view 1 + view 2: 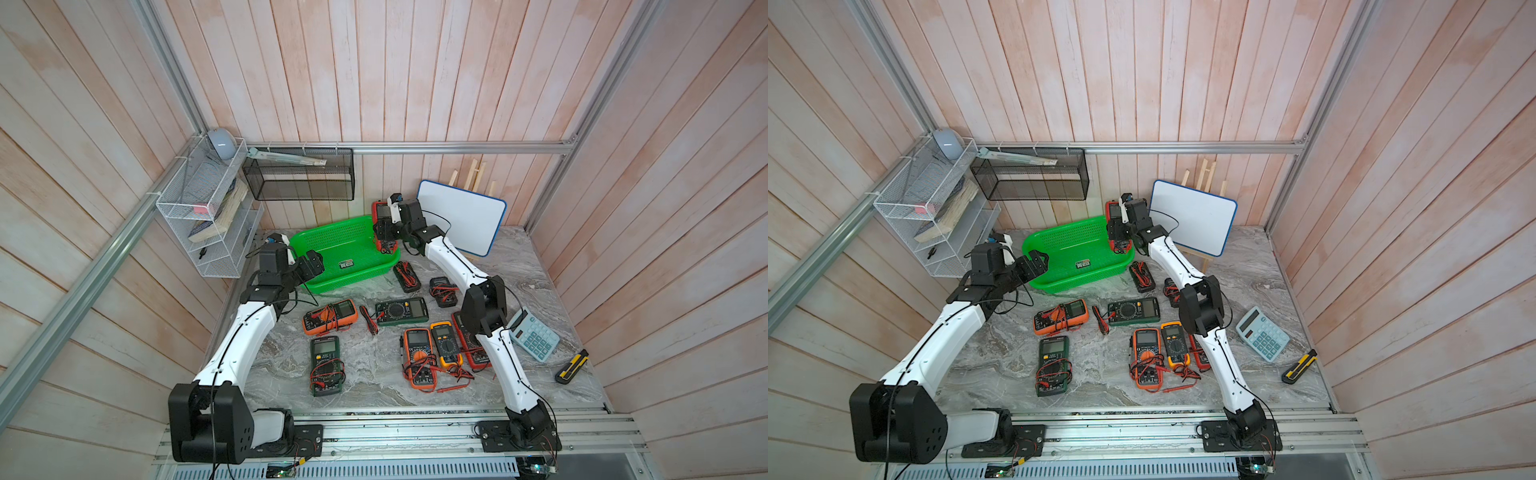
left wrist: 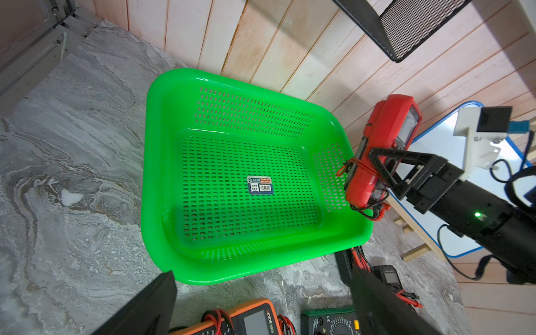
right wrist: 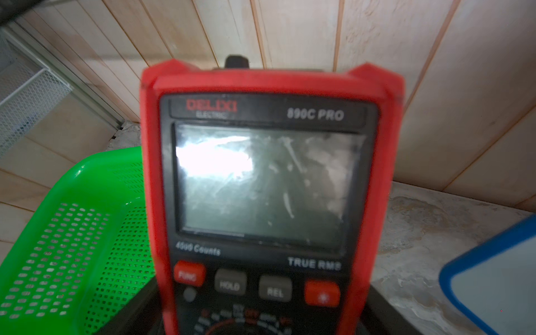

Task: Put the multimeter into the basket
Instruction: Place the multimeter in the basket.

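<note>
**Aloft, the red multimeter hung at the basket's right end**

Gripped around its middle, the red multimeter (image 1: 380, 211) stood almost upright in the right gripper (image 1: 385, 235), display end up. The jaws were mostly open and pressed against the meter's two long sides. Its red and black leads were wound around the body, with a loop dangling below. From the left wrist view, the meter (image 2: 387, 136) hung clear of the table, above the rim at the right end of the basket (image 2: 150, 174). Whether it was over the basket's floor or just outside the wall could not be told. The right wrist view was filled by the meter's face (image 3: 269, 174), slightly blurred, with the green basket (image 3: 58, 246) below and to one side.

The basket rested on the marble table (image 1: 374, 374) near the back wall, a label sticker (image 2: 259, 185) on its perforated floor. The left gripper (image 1: 314, 262) hovered over the basket's near left corner, its jaws wide apart and holding nothing.

Other multimeters lay scattered on the table in front of the basket, among them an orange one (image 1: 330, 316) and a dark green one (image 1: 401, 311). A whiteboard (image 1: 461, 216) leaned behind the right arm.
</note>
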Controlling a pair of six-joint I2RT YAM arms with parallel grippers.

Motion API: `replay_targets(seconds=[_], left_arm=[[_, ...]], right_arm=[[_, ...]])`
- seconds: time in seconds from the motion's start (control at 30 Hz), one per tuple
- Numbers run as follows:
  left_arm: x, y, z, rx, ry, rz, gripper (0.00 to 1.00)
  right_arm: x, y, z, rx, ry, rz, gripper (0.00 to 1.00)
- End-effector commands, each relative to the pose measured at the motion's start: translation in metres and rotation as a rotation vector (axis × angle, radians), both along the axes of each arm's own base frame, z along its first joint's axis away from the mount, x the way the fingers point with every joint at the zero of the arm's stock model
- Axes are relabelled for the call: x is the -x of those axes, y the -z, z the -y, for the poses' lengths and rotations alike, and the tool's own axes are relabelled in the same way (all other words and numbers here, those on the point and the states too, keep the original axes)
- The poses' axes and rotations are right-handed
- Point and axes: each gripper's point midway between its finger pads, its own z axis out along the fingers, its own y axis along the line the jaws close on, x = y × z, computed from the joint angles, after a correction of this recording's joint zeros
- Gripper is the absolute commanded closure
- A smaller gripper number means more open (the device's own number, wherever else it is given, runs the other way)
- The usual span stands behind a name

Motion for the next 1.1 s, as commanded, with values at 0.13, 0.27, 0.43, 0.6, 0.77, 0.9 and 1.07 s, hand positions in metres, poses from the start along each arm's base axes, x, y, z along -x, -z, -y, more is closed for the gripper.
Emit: replay_targets(seconds=[0.13, 0.27, 0.43, 0.6, 0.77, 0.9, 1.07], left_arm=[[-0.001, 0.005, 0.005, 0.015, 0.008, -0.015, 0.0], [-0.001, 0.006, 0.007, 0.016, 0.012, -0.019, 0.0], [-0.001, 0.009, 0.01, 0.021, 0.018, -0.022, 0.0], [-0.002, 0.009, 0.012, 0.022, 0.025, -0.022, 0.0], [-0.002, 0.01, 0.013, 0.022, 0.022, -0.026, 0.0], [-0.006, 0.007, 0.014, 0.022, 0.027, -0.022, 0.0], [-0.006, 0.021, 0.017, 0.04, 0.032, -0.042, 0.0]], right_arm=[[0.015, 0.016, -0.026, 0.073, -0.071, 0.044, 0.64], [0.021, 0.035, -0.025, 0.109, -0.064, 0.007, 0.63], [0.026, 0.049, -0.015, 0.162, -0.04, -0.032, 0.59], [0.032, 0.056, -0.005, 0.198, -0.012, -0.07, 0.57], [0.035, 0.067, 0.007, 0.244, 0.021, -0.108, 0.54], [0.033, 0.075, 0.017, 0.273, 0.046, -0.129, 0.48], [0.028, 0.079, 0.037, 0.278, 0.109, -0.148, 0.42]])
